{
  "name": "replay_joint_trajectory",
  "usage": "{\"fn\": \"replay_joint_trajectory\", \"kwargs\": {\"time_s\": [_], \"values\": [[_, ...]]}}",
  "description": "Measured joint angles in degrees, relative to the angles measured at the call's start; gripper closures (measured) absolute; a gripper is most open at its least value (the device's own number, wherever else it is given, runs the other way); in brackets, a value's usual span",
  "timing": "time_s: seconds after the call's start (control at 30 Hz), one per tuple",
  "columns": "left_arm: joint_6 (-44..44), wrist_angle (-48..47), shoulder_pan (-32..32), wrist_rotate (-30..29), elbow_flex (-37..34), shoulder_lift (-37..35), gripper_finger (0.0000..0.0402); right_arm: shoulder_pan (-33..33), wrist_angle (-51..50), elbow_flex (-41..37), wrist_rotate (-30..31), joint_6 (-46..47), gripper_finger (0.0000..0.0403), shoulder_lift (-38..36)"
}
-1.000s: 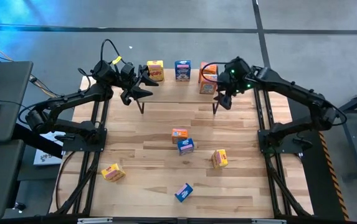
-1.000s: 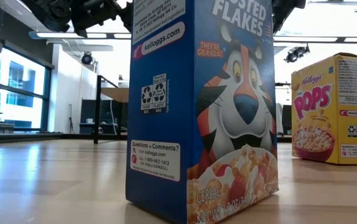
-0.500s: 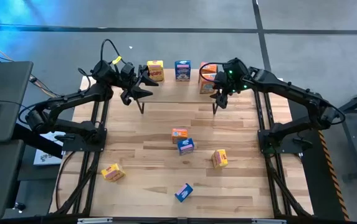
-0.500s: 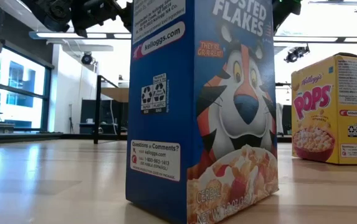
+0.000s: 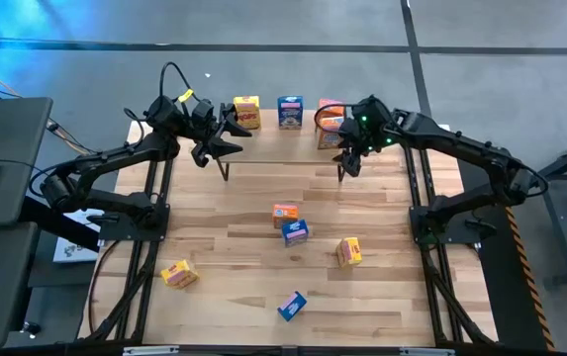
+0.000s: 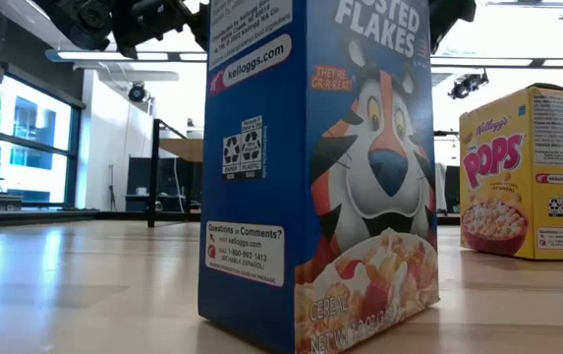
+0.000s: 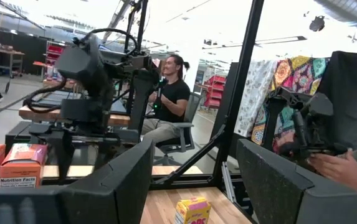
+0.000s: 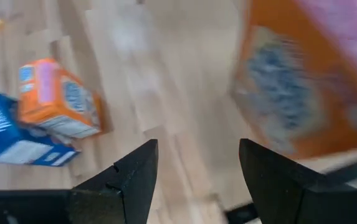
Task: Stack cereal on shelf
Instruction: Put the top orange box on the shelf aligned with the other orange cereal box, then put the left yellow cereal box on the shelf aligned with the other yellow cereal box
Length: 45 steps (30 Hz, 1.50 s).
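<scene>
Shelf [image 5: 283, 143] at desk's [image 5: 253, 307] far edge, between my arms. On shelf, in row: box at left [image 5: 246, 111], box in middle [image 5: 290, 111], two stacked boxes at right [image 5: 329, 126]. My right gripper [image 5: 350, 163] just beside stack; my left gripper [image 5: 232, 138] near shelf's left end. Desk centre: two boxes touching [image 5: 290, 223], one right of them [image 5: 349, 251]. Near edge: one left [image 5: 179, 274], one middle [image 5: 291, 305].

Bright overhead room light washes out ceilings in the low and left wrist views, the right wrist view is motion-blurred, especially the orange box [image 8: 309, 87], and table [image 5: 263, 287] shadows stay soft.
</scene>
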Motion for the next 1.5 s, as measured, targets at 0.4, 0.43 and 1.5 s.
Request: {"fn": "replay_joint_trajectory", "kwargs": {"time_s": [0.4,0.43,1.5], "values": [[-0.01,-0.01,0.00,0.00,0.00,0.00,0.0178,6.82,7.39,0.00,7.42,2.35,0.0185,1.16],[0.00,-0.02,0.00,0.00,0.00,0.00,0.0178,7.05,7.95,0.00,8.08,2.46,0.0185,1.36],[0.00,-0.02,0.00,-0.39,0.00,0.00,0.0178,9.36,15.91,0.00,18.82,6.21,0.0185,5.02]]}}
